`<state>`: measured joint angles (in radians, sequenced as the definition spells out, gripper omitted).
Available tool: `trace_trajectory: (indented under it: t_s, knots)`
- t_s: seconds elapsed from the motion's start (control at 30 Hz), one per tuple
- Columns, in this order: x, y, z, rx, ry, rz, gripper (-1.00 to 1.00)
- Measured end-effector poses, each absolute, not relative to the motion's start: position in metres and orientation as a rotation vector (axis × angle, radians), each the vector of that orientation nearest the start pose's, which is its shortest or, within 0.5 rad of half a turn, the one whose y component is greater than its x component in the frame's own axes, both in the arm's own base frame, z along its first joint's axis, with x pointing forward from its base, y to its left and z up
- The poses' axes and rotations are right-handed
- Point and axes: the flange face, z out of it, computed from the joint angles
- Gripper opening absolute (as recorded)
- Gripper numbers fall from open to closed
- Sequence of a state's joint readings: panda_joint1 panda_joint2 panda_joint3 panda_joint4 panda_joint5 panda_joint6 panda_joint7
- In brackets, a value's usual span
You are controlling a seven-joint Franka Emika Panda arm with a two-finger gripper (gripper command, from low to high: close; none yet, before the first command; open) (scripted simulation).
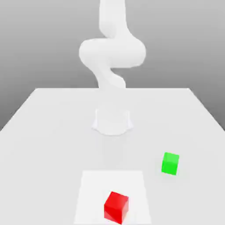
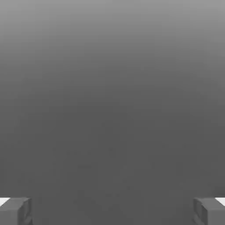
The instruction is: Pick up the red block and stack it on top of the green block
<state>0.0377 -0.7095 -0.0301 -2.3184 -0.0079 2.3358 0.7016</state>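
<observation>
On the worktop [image 1: 52,145], at the exterior view's front centre, the red block [image 1: 116,207] sits on a white patch [image 1: 91,184]; the green block [image 1: 170,164] lies farther right. My hand [image 2: 112,212] is wide open, holding nothing.

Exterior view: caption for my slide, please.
Red block on a pale square patch, green block farther back toward the exterior view's right, unstacked.

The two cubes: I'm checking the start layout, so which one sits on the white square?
The red cube is on the white square; the green cube lies outside it.
</observation>
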Motion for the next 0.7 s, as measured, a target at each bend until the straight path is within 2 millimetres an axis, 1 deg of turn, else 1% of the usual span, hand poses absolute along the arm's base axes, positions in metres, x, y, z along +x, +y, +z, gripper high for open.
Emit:
trace_trajectory:
  t_s: [0.07, 0.17, 0.27, 0.33, 0.43, 0.5, 0.6, 0.7]
  knots:
    - [0.407, -0.001, 0.638, -2.651, 0.819, -0.899, 0.0]
    - [0.438, 0.001, 0.586, -2.773, 0.663, -0.803, 0.0]
    - [0.463, 0.003, 0.531, -2.878, 0.498, -0.7, 0.0]
    - [0.475, 0.005, 0.493, -2.937, 0.381, -0.627, 0.0]
    - [0.488, 0.008, 0.435, -3.011, 0.201, -0.512, 0.0]
    - [0.492, 0.01, 0.396, -3.048, 0.076, -0.431, 0.0]
    - [0.493, 0.013, 0.338, -3.087, -0.12, -0.307, 0.0]
    - [0.487, 0.013, 0.281, -3.103, -0.316, -0.176, 0.0]
